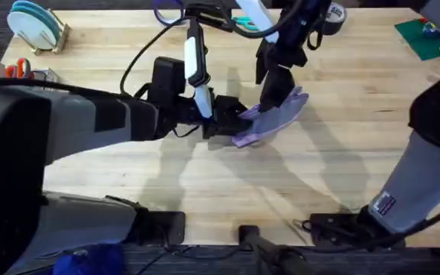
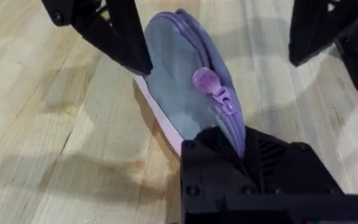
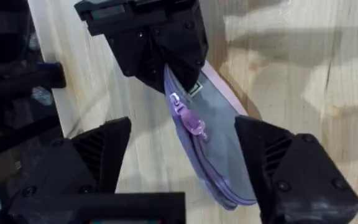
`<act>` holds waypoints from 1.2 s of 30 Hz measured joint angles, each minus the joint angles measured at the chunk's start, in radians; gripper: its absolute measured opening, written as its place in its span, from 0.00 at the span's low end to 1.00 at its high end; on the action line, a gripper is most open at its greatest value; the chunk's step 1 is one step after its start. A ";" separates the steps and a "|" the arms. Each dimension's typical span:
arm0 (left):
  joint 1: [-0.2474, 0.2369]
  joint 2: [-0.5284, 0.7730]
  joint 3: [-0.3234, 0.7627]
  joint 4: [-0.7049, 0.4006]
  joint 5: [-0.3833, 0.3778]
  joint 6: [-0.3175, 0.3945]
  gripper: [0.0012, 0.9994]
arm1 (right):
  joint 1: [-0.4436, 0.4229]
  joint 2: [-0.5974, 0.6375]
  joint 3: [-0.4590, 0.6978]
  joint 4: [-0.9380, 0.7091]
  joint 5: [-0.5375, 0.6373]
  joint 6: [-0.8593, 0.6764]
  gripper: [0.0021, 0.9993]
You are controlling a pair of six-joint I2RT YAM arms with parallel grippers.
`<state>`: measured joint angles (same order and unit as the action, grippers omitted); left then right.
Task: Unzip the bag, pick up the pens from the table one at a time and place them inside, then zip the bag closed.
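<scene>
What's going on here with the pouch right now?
The left claw is clamped on one end of the lavender pencil pouch, holding it propped on edge on the wooden table. The right claw is open, its fingers straddling the pouch's other end. The zipper pull sits near the left claw's end, untouched.

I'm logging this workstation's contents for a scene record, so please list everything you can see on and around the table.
bag: one, lavender, mid-table, one end clamped by the left pincer.
zipper pull: one, purple, at the clamped end.
table: one, light wood.
plates: several, pale blue, in a rack at the far left corner.
scissors: one pair, orange-handled, left edge.
green mat: one, far right corner.
tape roll: one, dark, far edge.
left pincer: black, shut on the bag.
right pincer: black, open, straddling the bag.
</scene>
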<state>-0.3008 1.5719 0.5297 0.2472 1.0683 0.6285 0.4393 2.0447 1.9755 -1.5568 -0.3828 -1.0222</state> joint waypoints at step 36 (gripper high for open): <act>0.000 0.000 0.000 0.001 -0.008 0.000 0.04 | 0.003 0.124 -0.002 -0.015 -0.011 -0.005 0.03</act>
<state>-0.3008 1.5719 0.5297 0.2478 1.0603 0.6285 0.4419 2.1685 1.9732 -1.5719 -0.3935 -1.0275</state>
